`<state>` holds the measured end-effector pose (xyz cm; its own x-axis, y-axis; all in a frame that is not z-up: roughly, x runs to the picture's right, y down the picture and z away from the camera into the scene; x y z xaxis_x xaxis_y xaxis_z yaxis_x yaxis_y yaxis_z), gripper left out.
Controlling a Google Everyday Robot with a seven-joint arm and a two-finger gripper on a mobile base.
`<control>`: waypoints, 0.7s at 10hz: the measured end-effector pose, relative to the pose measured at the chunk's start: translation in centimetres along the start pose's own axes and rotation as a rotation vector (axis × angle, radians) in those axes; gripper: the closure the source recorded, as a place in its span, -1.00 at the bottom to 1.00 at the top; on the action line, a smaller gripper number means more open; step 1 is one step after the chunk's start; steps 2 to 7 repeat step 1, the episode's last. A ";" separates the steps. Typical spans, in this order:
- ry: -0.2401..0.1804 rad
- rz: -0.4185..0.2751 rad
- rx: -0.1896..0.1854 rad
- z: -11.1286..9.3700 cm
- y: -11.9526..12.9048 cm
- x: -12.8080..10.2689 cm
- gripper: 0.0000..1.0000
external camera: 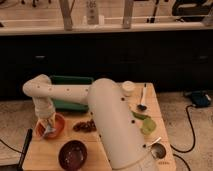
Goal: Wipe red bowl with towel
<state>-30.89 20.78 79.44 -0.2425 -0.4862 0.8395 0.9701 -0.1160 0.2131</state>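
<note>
The red bowl (pixel 54 127) sits at the left edge of the wooden table (pixel 100 150). My gripper (pixel 48 128) reaches down into the bowl from the white arm (pixel 110 125) that crosses the table. It holds a pale towel (pixel 49 131) pressed inside the bowl. The towel covers part of the bowl's inside.
A dark brown bowl (pixel 73 154) stands at the front. A green tray (pixel 70 95) lies at the back left. Brown food bits (pixel 85 126) lie mid-table. A white cup (pixel 128 88), a spoon (pixel 142 100), green items (pixel 145 122) and a small metal cup (pixel 158 150) sit on the right.
</note>
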 end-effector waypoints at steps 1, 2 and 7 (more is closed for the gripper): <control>0.000 0.000 0.000 0.0 0.0 0.0 0.96; 0.000 0.000 0.000 0.0 0.0 0.0 0.96; 0.000 0.000 0.000 0.0 0.0 0.0 0.96</control>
